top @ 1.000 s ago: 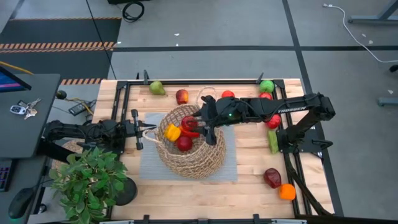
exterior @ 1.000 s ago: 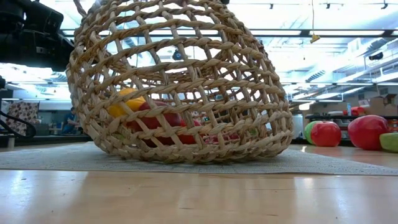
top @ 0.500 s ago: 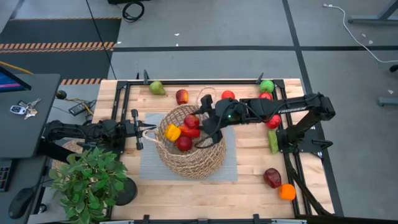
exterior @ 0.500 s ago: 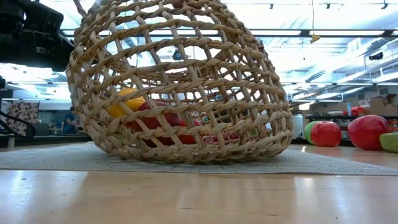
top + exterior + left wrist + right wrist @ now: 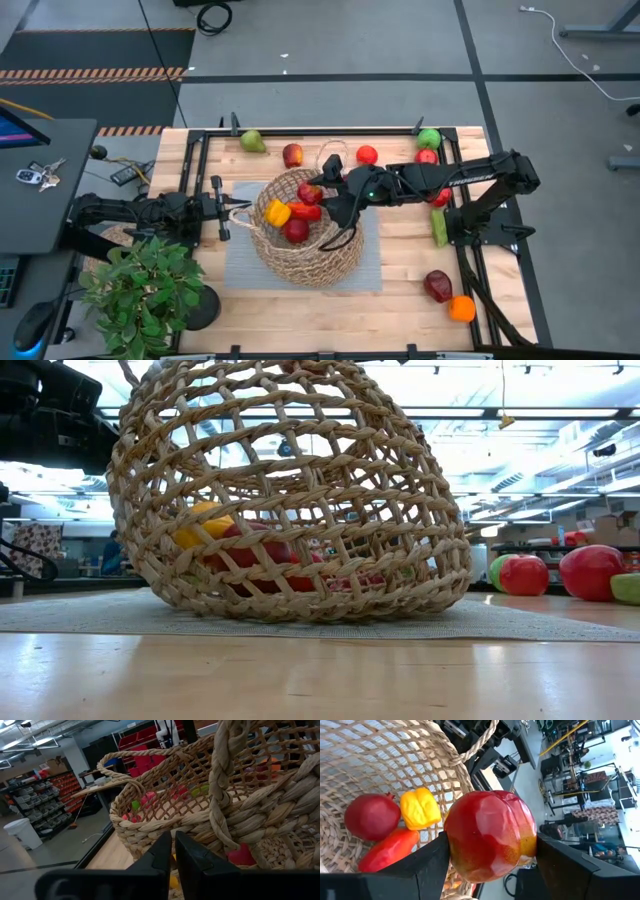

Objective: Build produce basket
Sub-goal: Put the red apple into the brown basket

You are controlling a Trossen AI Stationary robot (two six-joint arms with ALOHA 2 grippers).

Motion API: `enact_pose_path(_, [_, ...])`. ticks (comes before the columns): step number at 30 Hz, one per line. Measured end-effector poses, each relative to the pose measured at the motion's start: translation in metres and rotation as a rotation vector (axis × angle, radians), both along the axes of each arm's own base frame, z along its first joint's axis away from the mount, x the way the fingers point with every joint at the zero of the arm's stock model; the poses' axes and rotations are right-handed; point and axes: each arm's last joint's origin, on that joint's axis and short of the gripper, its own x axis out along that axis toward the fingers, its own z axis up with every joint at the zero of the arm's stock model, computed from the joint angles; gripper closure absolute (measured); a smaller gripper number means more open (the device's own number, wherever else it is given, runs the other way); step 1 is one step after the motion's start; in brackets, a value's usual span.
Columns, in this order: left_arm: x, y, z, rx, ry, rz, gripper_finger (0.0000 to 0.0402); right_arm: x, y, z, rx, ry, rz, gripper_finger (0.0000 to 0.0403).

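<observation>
The tan wicker basket lies tilted on a grey mat; it also shows in the low view. Inside it lie a yellow pepper, a red pepper and a dark red fruit. My right gripper is over the basket's opening, shut on a red-and-yellow fruit. My left gripper is at the basket's left side, shut at its loop handle. My right gripper pinches the red-and-yellow fruit by two opposite sides between its two fingers. It comes from the table's right side. The fruit is lifted clear, above the basket's inside. My left gripper comes level from the table's left and is shut at the basket's left handle and rim. Its own fingers hide the place of contact. The basket stays tilted, its underside on the mat.
Loose produce lies on the table: a green pear, red apples, a green apple, a dark red piece and an orange. A potted plant stands at the near left.
My right gripper has drawn slightly toward the table's right with the fruit, staying over the basket's opening. The basket and my left gripper have kept still.
</observation>
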Motion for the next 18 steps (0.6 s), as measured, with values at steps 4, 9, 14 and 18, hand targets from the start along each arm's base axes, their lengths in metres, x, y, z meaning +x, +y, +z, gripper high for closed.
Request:
enact_pose_path(4, [0.0, 0.0, 0.0, 0.0, 0.0, 0.0, 0.0366, 0.0001, -0.0001, 0.0001, 0.067, -0.018, -0.034, 0.0123])
enact_pose_path(9, [0.0, 0.0, 0.0, 0.0, 0.0, 0.0, 0.037, 0.0015, -0.0042, 0.0021, 0.348, -0.114, -0.184, 0.0123])
enact_pose_path(14, [0.0, 0.0, -0.0001, 0.0, 0.0, 0.0, 0.0374, 0.0033, -0.0085, 0.005, 0.713, -0.243, -0.364, 0.0123])
enact_pose_path(18, [0.0, 0.0, -0.0001, 0.0, 0.0, 0.0, 0.037, 0.0035, -0.0085, 0.0053, 1.039, -0.328, -0.519, 0.0123])
